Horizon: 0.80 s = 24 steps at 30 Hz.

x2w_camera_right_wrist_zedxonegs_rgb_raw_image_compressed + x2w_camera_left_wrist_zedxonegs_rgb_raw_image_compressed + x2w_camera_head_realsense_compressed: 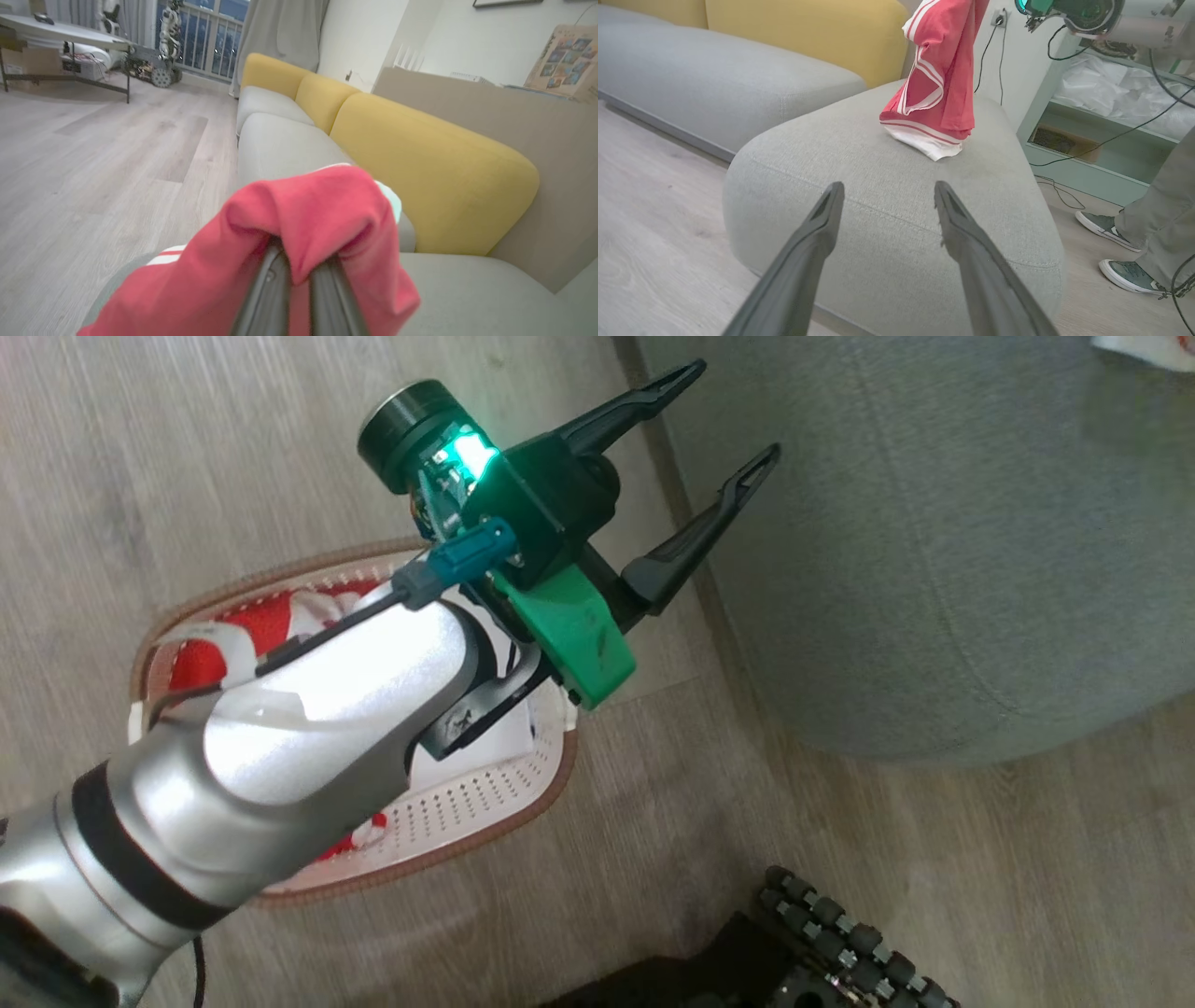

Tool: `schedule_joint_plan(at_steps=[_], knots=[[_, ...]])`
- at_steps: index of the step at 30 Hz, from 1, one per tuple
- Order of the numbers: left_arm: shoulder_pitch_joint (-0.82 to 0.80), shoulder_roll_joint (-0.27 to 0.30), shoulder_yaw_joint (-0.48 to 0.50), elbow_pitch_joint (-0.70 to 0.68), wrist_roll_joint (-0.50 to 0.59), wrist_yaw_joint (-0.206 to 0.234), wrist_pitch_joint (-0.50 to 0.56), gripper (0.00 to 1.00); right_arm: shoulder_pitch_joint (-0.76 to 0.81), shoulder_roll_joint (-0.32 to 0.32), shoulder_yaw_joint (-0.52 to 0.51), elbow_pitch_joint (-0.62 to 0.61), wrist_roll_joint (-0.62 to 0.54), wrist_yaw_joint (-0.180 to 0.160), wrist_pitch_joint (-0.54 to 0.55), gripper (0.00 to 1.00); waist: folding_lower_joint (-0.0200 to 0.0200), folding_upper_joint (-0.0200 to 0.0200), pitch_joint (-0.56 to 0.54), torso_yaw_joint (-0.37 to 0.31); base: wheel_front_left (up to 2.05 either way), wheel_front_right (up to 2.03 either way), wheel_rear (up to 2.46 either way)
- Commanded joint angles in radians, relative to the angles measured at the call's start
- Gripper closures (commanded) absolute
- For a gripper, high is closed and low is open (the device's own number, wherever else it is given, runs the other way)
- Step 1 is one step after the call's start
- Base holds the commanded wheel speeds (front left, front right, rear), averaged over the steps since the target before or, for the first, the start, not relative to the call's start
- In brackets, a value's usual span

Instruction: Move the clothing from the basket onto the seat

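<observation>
Soft cloth clothing (943, 70), matt woven seat (878, 154), perforated plastic basket (467, 803)

I read this as a home living room. Noted: sofa (280, 140) with yellow back cushions (434, 172), pale wood-look floor (93, 154), long curtain (280, 37) beside a railed balcony window (205, 46), laundry basket (467, 803) standing on the floor.

Stretches the left forearm (308, 709), silver and banded in black, from the near left toward the far right. Shows a green light at the left wrist (471, 453). Spreads the left gripper (733, 411) wide, with nothing between its two dark fingers (695, 537). Clamps the right gripper (299, 270) tight on a fold of the clothing (317, 210), high at the far right.
</observation>
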Motion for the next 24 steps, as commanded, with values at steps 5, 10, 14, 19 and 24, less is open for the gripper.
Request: schedule_joint_plan(at_steps=[5, 10, 14, 19, 24], knots=[[-0.048, 0.01, 0.026, -0.025, 0.009, -0.005, -0.004, 0.0, -0.025, -0.007, 0.112, 0.142, 0.018, 0.0, 0.032, 1.0, -0.0003, 0.0001, 0.039, 0.041, 0.0, 0.0, 0.0], [-0.045, 0.011, 0.027, -0.02, 0.005, -0.004, -0.012, 0.0, -0.034, 0.013, 0.224, 0.241, 0.055, 0.0, 0.121, 1.0, -0.0003, 0.0001, 0.04, 0.056, 0.0, 0.0, 0.0], [-0.045, 0.01, 0.029, -0.019, 0.001, -0.002, -0.017, 0.0, -0.036, 0.01, 0.298, 0.279, 0.088, 0.0, 0.191, 1.0, -0.0003, 0.0001, 0.036, 0.063, 0.0, 0.0, 0.0], [-0.043, 0.008, 0.029, -0.016, -0.001, 0.0, -0.022, 0.0, -0.037, 0.003, 0.352, 0.31, 0.14, 0.0, 0.288, 1.0, -0.0003, 0.0001, 0.032, 0.067, 0.0, 0.0, 0.0], [-0.038, 0.008, 0.029, -0.012, -0.006, 0.001, -0.03, 0.0, -0.05, -0.004, 0.392, 0.321, 0.171, 0.0, 0.315, 1.0, -0.0003, 0.0001, 0.019, 0.069, 0.0, 0.0, 0.0]])
